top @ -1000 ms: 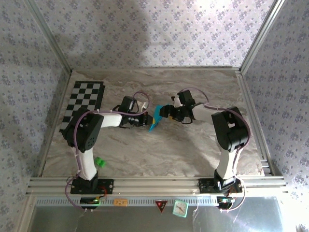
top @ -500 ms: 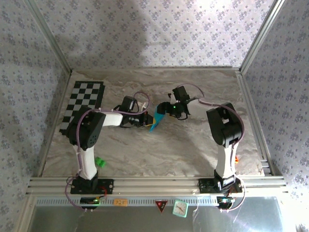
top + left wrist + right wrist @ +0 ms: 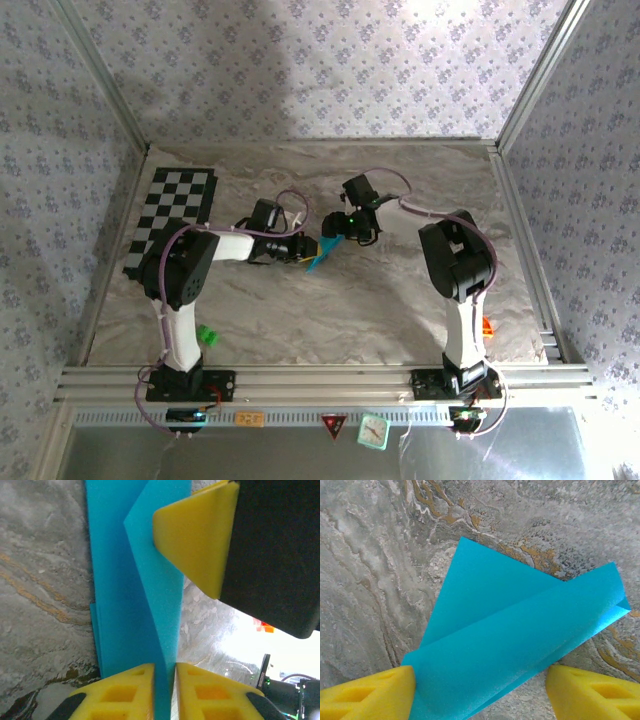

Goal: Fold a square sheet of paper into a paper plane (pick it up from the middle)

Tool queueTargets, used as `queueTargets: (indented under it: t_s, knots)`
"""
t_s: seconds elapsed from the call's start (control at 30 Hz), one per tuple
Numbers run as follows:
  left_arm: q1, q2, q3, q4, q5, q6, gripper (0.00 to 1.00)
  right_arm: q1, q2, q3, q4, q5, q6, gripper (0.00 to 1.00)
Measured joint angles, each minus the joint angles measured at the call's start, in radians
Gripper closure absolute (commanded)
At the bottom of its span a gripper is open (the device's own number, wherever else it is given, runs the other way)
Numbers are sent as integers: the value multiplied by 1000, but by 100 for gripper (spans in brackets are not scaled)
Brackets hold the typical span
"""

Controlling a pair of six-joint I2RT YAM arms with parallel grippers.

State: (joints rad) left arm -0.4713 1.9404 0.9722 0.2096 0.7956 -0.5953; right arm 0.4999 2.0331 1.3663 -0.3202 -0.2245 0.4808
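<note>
Where the blue paper [image 3: 321, 253] is: on the bench [image 3: 400, 300], about mid-way, creased into a pointed shape, between the two claws.
Left claw [image 3: 165, 692]: fingers nearly together with the paper's edge between them; a thin slit shows on one side, so I cannot tell whether it pinches.
Right claw [image 3: 480, 690]: wide open, straddling the paper, one yellow finger against it.
Green block [image 3: 206, 335]: by the left arm's base, well apart.

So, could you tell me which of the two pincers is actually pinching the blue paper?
Neither clearly is: the left pincer is slightly open around the blue paper's edge, whereas the right pincer stands wide open around it.
</note>
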Motion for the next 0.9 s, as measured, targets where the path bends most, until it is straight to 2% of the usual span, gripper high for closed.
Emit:
queueTargets:
  t_s: [0.27,0.6,0.77,0.9]
  knots:
    - [0,-6,0,-39,-40,13,62,2,6,9,-13,8,0,28]
    - [-23,-95,0,-122,-136,75,48,2,10,18,-25,8,0,28]
    - [-56,-96,0,-185,-187,109,46,2,12,21,-28,8,0,29]
    - [-62,-96,1,-221,-212,128,50,2,13,23,-31,8,1,29]
